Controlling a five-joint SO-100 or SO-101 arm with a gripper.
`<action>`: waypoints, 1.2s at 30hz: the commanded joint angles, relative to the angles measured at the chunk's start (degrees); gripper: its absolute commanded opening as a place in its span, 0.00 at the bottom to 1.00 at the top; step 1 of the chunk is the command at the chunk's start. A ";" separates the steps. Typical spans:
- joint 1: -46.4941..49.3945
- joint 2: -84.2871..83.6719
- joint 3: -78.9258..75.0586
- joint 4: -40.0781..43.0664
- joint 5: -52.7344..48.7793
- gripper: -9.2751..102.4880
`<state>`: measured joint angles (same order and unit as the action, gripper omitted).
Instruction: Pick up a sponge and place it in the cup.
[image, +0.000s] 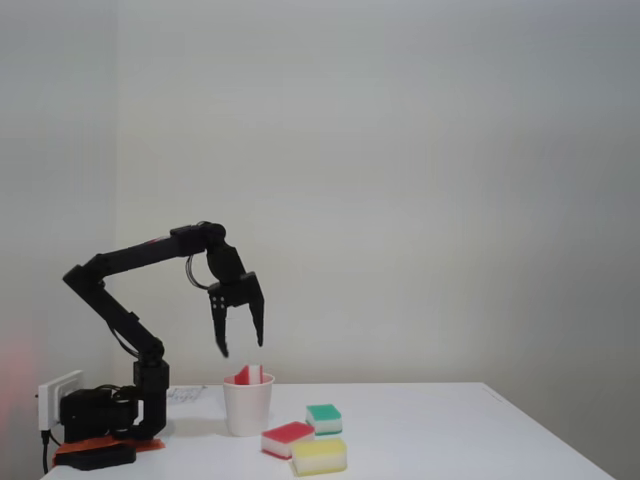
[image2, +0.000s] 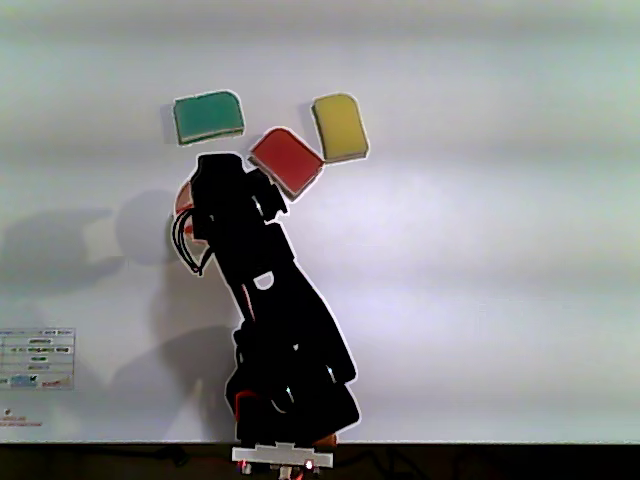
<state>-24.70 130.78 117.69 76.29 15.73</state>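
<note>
Sponge in cup: a small red-on-white block sponge (image: 248, 375) stands on end inside the cup, its top poking above the rim in the fixed view; it leans a little, probably because it is too long to sink fully.
Cup: a small plain white tapered disposable cup (image: 247, 408) stands upright on the white table (image: 450, 430), near the arm's base. In the other view the arm covers it almost wholly; a red sliver (image2: 184, 197) at the arm's left edge may be the sponge, but I cannot be sure.
Gripper: the black two-finger gripper (image: 240, 347) hangs just above the cup, pointing down, jaws spread apart and holding nothing; it touches neither sponge nor cup. This reads as the approach to the sponge in the cup, the grasp still to come.
Second red sponge: a like red-topped, white-based sponge (image: 287, 437) lies flat just right of the cup in the fixed view.
Green sponge: a green-topped rectangular sponge (image: 324, 418) lies just behind it.
Yellow sponge: a yellow rectangular sponge (image: 319, 456) lies at the front, touching or nearly touching the red one.
Hard to make out: the cup's inside, and how deep the sponge sits.
</note>
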 joint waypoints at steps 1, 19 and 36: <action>0.97 0.53 -3.96 2.11 0.79 0.15; 20.92 27.95 24.43 -12.39 -8.00 0.08; 28.56 51.86 53.17 -14.94 -10.81 0.08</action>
<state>3.08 180.70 169.28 61.52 5.27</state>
